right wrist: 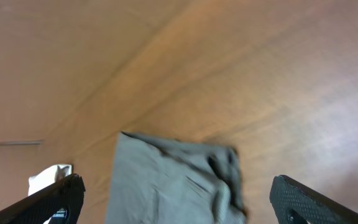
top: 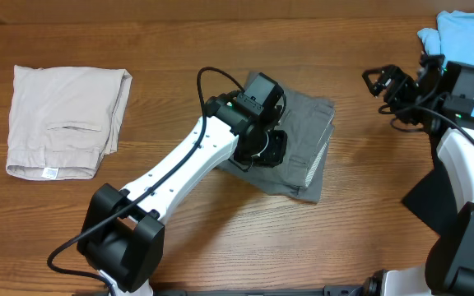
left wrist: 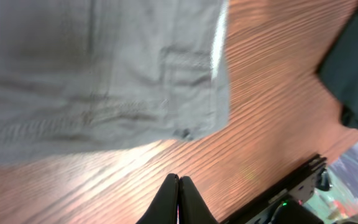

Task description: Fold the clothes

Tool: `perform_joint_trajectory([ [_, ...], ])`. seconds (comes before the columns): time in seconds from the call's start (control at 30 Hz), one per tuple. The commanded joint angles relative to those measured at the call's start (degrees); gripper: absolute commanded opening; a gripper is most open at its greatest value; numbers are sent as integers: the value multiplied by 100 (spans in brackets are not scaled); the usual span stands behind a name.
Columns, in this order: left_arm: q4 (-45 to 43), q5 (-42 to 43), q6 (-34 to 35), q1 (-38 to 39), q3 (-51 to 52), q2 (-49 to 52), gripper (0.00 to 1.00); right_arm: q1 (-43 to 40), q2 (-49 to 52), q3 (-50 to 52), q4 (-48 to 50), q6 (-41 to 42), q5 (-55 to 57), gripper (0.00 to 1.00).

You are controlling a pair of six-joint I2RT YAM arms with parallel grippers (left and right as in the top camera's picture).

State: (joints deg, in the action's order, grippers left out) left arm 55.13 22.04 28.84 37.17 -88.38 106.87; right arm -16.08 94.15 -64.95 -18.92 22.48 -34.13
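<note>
Dark grey shorts (top: 307, 136) lying folded mid-table (top: 179, 49), L gripper (left wrist: 179, 186) hovering clenched & empty just beside hem, R gripper (top: 383, 82) gaping well apart: probably risking L wrist snagging top layer, dragging fold open.

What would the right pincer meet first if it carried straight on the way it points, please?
Probably the dark grey shorts, lying ahead between its open fingers, though table may come first; depth is unclear.
</note>
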Motion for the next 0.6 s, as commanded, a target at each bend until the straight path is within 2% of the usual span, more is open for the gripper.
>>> perform_joint_trajectory([
  [0.0, -20, -358, 273, 37, 339, 188, 4, -59, 20, -26, -138, 24, -48, 100],
  [0.13, -205, -767, 634, 37, 745, 361, 4, -61, 20, -26, -136, 24, -48, 100],
  [0.37, -785, -918, 632, -31, 1130, 946, 4, -61, 20, -26, -136, 24, -48, 100],
  [0.57, -870, -1624, 629, -409, 1128, 1239, 4, -61, 20, -26, -136, 24, -48, 100],
])
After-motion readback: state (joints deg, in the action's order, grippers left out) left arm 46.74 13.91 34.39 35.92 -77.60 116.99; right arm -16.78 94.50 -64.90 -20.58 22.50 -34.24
